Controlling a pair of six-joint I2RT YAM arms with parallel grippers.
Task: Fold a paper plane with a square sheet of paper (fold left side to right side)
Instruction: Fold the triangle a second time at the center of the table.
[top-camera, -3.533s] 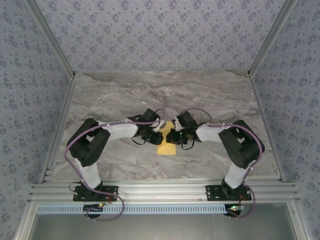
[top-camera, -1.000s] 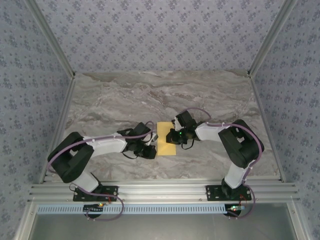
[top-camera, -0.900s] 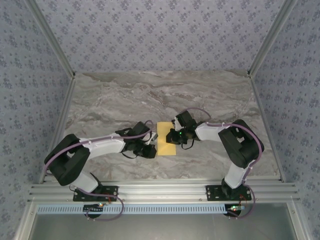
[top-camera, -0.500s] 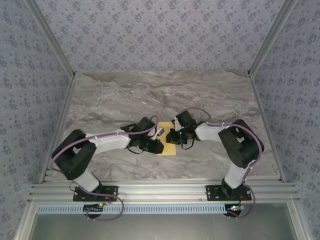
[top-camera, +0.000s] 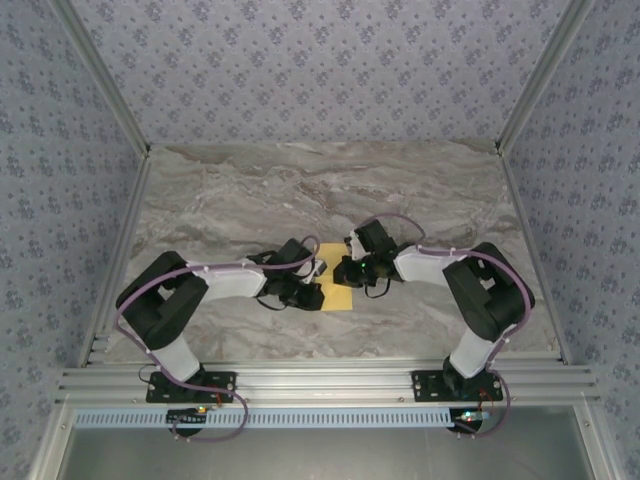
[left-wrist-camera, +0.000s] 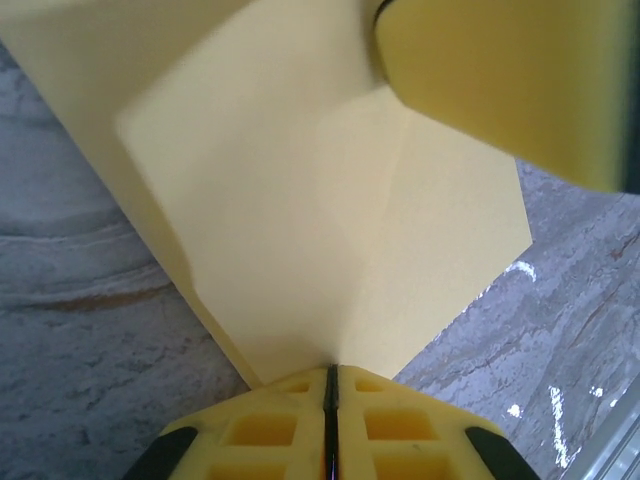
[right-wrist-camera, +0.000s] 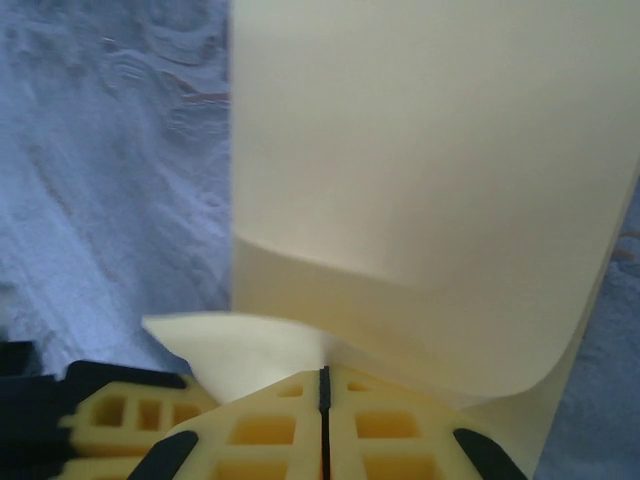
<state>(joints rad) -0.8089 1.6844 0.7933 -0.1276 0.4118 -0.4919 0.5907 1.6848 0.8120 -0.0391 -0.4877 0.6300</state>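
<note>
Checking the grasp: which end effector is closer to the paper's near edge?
Left end effector pinches the paper by that edge, on the left; right end effector pinches it farther back.

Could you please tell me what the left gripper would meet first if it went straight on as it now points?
The left gripper, jaws shut on the square sheet of paper, points steeply down at it; what it would meet past the sheet can't be told, as depth is unclear.
</note>
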